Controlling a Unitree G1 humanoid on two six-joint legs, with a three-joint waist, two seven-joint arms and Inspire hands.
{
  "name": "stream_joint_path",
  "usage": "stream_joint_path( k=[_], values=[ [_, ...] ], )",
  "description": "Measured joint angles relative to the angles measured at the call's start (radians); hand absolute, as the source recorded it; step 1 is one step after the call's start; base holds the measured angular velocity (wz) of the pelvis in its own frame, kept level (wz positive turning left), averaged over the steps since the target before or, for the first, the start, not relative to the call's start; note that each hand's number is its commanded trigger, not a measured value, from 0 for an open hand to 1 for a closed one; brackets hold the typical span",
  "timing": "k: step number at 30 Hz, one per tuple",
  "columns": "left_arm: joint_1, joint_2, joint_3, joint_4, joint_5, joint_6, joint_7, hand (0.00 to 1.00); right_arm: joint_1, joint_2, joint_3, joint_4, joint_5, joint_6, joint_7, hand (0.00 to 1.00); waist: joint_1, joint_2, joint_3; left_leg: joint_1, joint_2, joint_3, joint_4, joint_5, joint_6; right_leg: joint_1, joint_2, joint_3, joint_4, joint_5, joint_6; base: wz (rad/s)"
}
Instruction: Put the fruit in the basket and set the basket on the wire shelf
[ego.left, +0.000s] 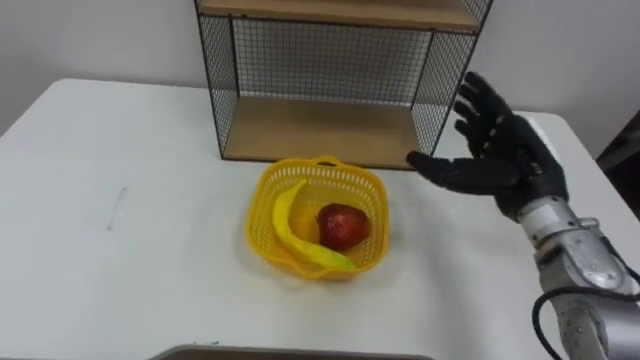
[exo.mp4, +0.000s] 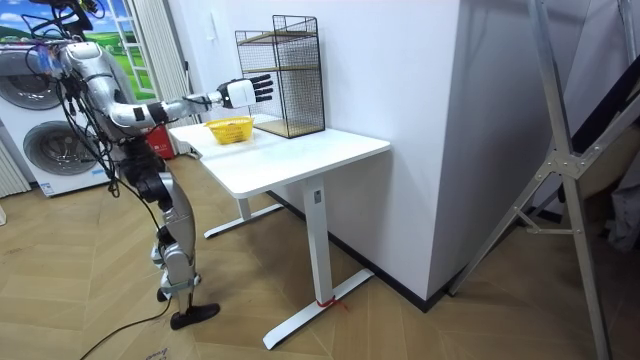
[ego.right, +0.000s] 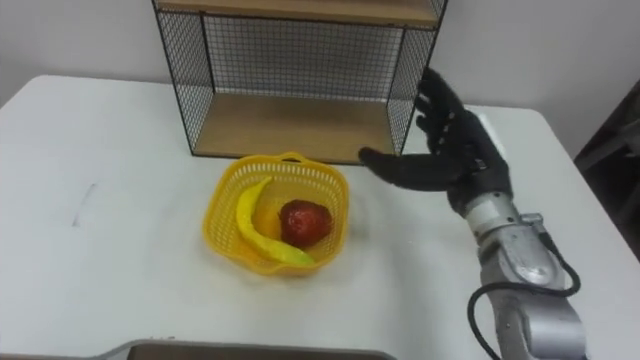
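Hovering just right of the yellow basket (ego.left: 372, 200), the right hand (ego.left: 505, 160) is spread wide, fingers straight, holding nothing. Banana (ego.left: 283, 222) and red apple (ego.left: 342, 226) lie inside the basket, which sits on the white table (ego.left: 120, 260) just before the wire shelf (ego.left: 218, 90).

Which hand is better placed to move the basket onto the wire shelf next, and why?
The right. The right hand hovers open beside the yellow basket, on its right, near the front corner of the wire shelf. The banana and red fruit already lie inside, so gripping the rim is likely next.
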Motion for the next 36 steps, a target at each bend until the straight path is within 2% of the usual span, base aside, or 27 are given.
stream_joint_path(
  k=[1,3,5,7,9,10,11,14,15,18,22,25,27,30,34,36],
  values=[
    [0.001,0.000,0.031,-0.004,-0.029,0.000,0.020,0.00,0.016,0.000,-0.011,-0.006,0.003,0.000,-0.013,0.00,0.001,0.002,-0.0014,0.003,0.000,0.001,-0.003,0.000,0.000,0.001,0.000,-0.001,0.000,0.000,0.000,-0.07],
    [-0.001,-0.001,0.139,-0.063,-0.107,0.003,0.120,0.00,0.060,0.000,-0.038,-0.022,0.003,0.001,-0.063,0.00,0.000,0.008,-0.0004,0.002,-0.001,0.001,-0.004,0.000,0.000,0.000,0.001,-0.001,-0.001,0.000,0.001,-0.02],
    [0.006,-0.001,0.169,-0.166,-0.124,-0.004,0.215,0.00,0.076,0.001,-0.055,-0.022,-0.007,0.002,-0.108,0.00,0.000,0.014,0.0007,-0.001,-0.002,0.002,-0.004,0.000,0.000,-0.010,0.000,0.000,0.000,0.000,0.001,0.00],
    [0.003,-0.003,0.186,-0.254,-0.122,-0.026,0.300,0.00,0.077,0.001,-0.059,-0.024,-0.036,0.001,-0.138,0.00,0.001,0.027,-0.0021,-0.005,-0.003,0.004,-0.005,0.001,0.001,-0.011,-0.003,0.000,0.001,-0.001,0.001,0.00],
    [-0.006,-0.007,0.203,-0.422,-0.120,-0.054,0.404,0.00,0.081,0.016,-0.068,-0.031,-0.085,0.001,-0.182,0.00,0.005,0.038,-0.0026,-0.007,-0.005,0.002,-0.007,0.003,0.003,-0.017,-0.007,0.003,0.002,-0.001,0.002,0.00],
    [-0.007,-0.007,0.203,-0.468,-0.119,-0.063,0.425,0.00,0.087,0.018,-0.068,-0.035,-0.099,0.001,-0.191,0.00,0.008,0.040,-0.0029,-0.007,-0.005,0.002,-0.008,0.003,0.003,-0.020,-0.007,0.001,0.003,-0.001,0.003,-0.05],
    [-0.005,-0.007,0.203,-0.552,-0.114,-0.087,0.468,0.00,0.107,0.018,-0.068,-0.046,-0.111,-0.004,-0.204,0.00,0.023,0.044,-0.0056,-0.006,-0.006,0.007,-0.012,0.003,0.003,-0.026,-0.007,0.003,0.006,-0.002,0.004,-0.07],
    [-0.015,-0.007,0.207,-0.736,-0.047,-0.130,0.578,0.00,0.154,0.035,-0.068,-0.047,-0.150,-0.022,-0.237,0.00,0.029,0.045,-0.0071,-0.005,-0.009,0.002,-0.013,0.004,0.005,-0.028,-0.006,0.003,0.003,-0.003,0.005,-0.02],
    [-0.014,-0.007,0.208,-0.805,-0.037,-0.145,0.613,0.00,0.173,0.041,-0.068,-0.047,-0.148,-0.025,-0.244,0.00,0.029,0.039,-0.0089,-0.001,-0.010,0.002,-0.014,0.004,0.005,-0.027,-0.007,0.003,0.003,-0.003,0.006,0.00],
    [-0.017,-0.012,0.205,-0.949,-0.020,-0.184,0.667,0.00,0.209,0.062,-0.069,-0.047,-0.142,-0.030,-0.249,0.00,0.024,0.037,-0.0013,0.000,-0.012,0.001,-0.013,0.004,0.005,-0.021,-0.010,0.003,0.004,-0.005,0.010,0.00],
    [-0.044,-0.012,0.179,-1.023,0.018,-0.207,0.685,0.00,0.213,0.072,-0.066,-0.039,-0.143,-0.038,-0.235,0.00,0.023,0.046,0.0063,-0.007,-0.013,0.002,-0.014,0.003,0.006,-0.025,-0.010,0.004,0.003,-0.005,0.010,0.00],
    [-0.046,-0.012,0.162,-1.100,0.018,-0.209,0.669,0.00,0.214,0.080,-0.065,-0.040,-0.144,-0.047,-0.212,0.00,0.017,0.045,0.0058,-0.012,-0.012,0.001,-0.013,0.003,0.006,-0.033,-0.009,0.002,0.003,-0.006,0.010,0.00],
    [-0.046,-0.012,0.126,-1.149,0.017,-0.227,0.620,0.00,0.214,0.085,-0.064,-0.041,-0.143,-0.066,-0.184,0.00,0.018,0.046,0.0051,-0.016,-0.013,0.002,-0.009,0.003,0.006,-0.033,-0.010,0.001,0.003,-0.005,0.010,0.00],
    [-0.047,-0.012,0.070,-1.199,0.016,-0.235,0.554,0.00,0.214,0.106,-0.049,-0.041,-0.142,-0.089,-0.165,0.00,0.016,0.049,0.0065,-0.015,-0.013,0.001,-0.007,0.003,0.006,-0.032,-0.011,-0.001,0.003,-0.005,0.010,0.00],
    [-0.048,-0.015,-0.022,-1.248,0.016,-0.235,0.471,0.00,0.214,0.110,0.005,-0.040,-0.133,-0.090,-0.138,0.00,-0.002,0.049,0.0104,-0.018,-0.014,-0.003,-0.007,0.003,0.006,-0.034,-0.009,0.001,0.002,-0.006,0.010,0.02],
    [-0.052,-0.016,-0.075,-1.253,0.013,-0.236,0.398,0.00,0.216,0.111,0.031,-0.039,-0.108,-0.092,-0.111,0.00,-0.013,0.051,0.0117,-0.015,-0.013,0.001,-0.007,0.003,0.006,-0.032,-0.009,0.003,0.002,-0.006,0.010,-0.03]
  ],
)
